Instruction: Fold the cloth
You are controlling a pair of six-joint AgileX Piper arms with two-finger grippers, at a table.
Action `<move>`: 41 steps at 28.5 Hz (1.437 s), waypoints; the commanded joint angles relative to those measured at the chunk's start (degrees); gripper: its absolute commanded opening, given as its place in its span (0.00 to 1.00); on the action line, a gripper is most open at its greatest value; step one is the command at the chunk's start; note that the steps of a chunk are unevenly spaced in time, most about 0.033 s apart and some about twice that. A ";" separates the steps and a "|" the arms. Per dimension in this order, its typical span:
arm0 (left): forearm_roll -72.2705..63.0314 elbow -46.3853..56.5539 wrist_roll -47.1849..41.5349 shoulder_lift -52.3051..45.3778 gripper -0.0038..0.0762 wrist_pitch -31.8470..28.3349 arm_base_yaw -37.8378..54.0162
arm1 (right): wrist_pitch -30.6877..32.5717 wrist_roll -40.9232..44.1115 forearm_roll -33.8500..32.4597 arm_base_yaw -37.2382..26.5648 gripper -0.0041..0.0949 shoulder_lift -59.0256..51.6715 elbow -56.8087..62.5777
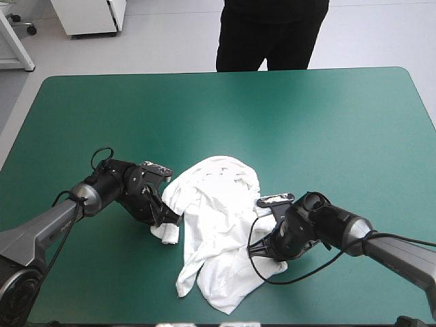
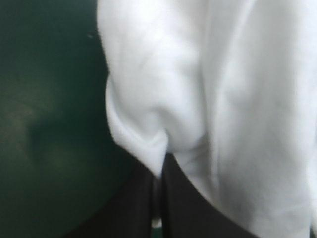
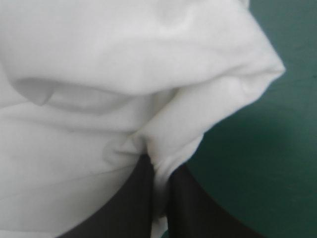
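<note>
White knit, matte and limp: the T-shirt [image 1: 216, 218] lies as a crumpled heap on the teal-green cover [image 1: 320, 122], close to the table's near edge and approx. mid-width, w/ an arm at each flank. At the heap's left side the left gripper [image 1: 167, 219] meets a small bunched lobe of cloth. At its right side the right gripper [image 1: 264, 238] sits partly over the fabric.

Left wrist view: black fingers [image 2: 133, 208] all but together in a pointed arch, jaws narrow, a rounded fold of the shirt nipped at the tips, bare cover beside it. Right wrist view: same story, jaws nearly closed on a pucker of cloth, creases fanning from the pinch and a folded edge jutting out over the cover. Which part of the garment each holds (hem, sleeve, shoulder) can't be told.

Seen from above, the heap is a rounded hump at the far end that splays into ragged tails toward the near edge, in soft, shadowed folds w/ no sharp crease anywhere. The cover looks smooth and flat; the fingers are tapering fins.

Handling, as a judgement: light, floppy, no stiffness, so it should sag and drape from any grip and won't hold a shape unaided. Prob. not fragile or slippery, but layers are stacked, so a pinch may catch more than one. Best holds look like outer edges and corners, well apart, so the shirt can be pulled flat.
</note>
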 commanded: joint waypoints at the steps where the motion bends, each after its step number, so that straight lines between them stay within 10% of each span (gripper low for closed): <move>1: -2.05 -2.12 -0.14 -4.80 0.04 0.33 -0.36 | 1.87 3.03 -5.12 0.06 0.02 -5.76 -2.60; 20: 6.08 -43.16 -0.75 -16.45 0.04 14.75 -0.36 | 21.72 -3.01 -28.89 -5.72 0.02 -17.51 -41.72; 41: -4.57 -87.98 0.12 -16.45 0.04 1.67 -0.36 | 14.95 -16.05 -30.23 -5.72 0.02 -14.85 -85.10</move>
